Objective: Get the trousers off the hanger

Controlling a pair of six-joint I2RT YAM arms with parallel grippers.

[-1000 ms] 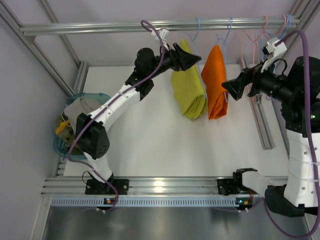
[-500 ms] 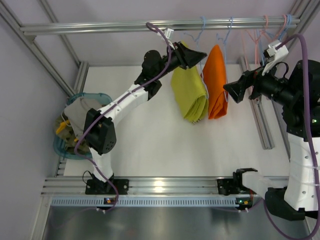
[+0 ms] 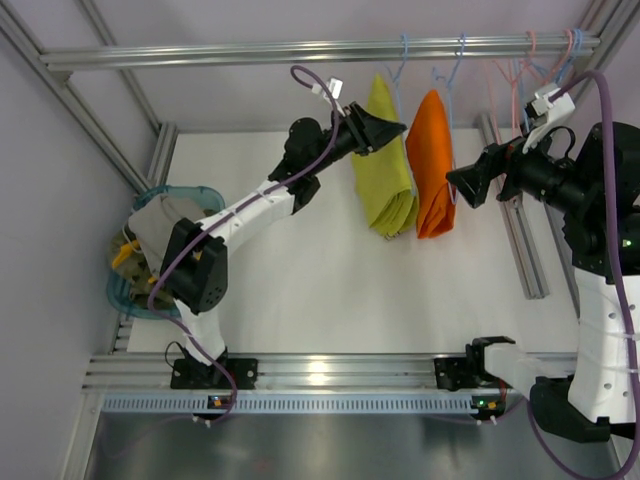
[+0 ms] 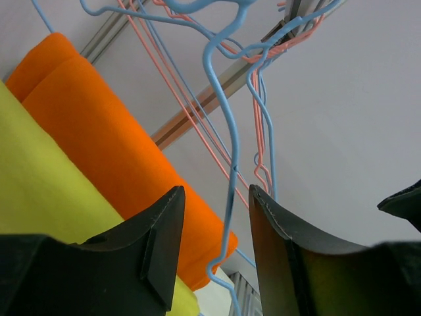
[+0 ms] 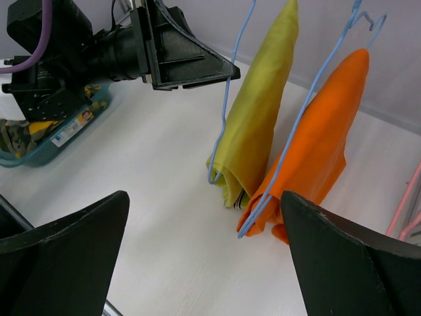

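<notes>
Mustard yellow-green trousers [image 3: 385, 180] and orange trousers [image 3: 430, 170] hang folded over blue wire hangers [image 5: 224, 105] on the top rail [image 3: 300, 50]. My left gripper [image 3: 388, 128] is at the yellow-green pair's upper right. In the left wrist view its jaws [image 4: 216, 187] stand partly apart with a blue hanger wire [image 4: 227, 131] between them, a gap showing on each side. Yellow-green cloth [image 4: 33, 171] and orange cloth [image 4: 99, 131] lie to its left. My right gripper [image 3: 452, 180] is wide open just right of the orange trousers [image 5: 322, 145], holding nothing.
Several empty pink and blue hangers [image 3: 530, 60] crowd the rail's right end. A teal basket [image 3: 195, 192] with clothes sits at the left edge of the white table. An aluminium bar [image 3: 520, 230] lies along the table's right side.
My left gripper moved right to the yellow-green trousers' hanger and its jaws narrowed. The yellow-green trousers swung right, closer to the orange pair. The right gripper barely moved.
</notes>
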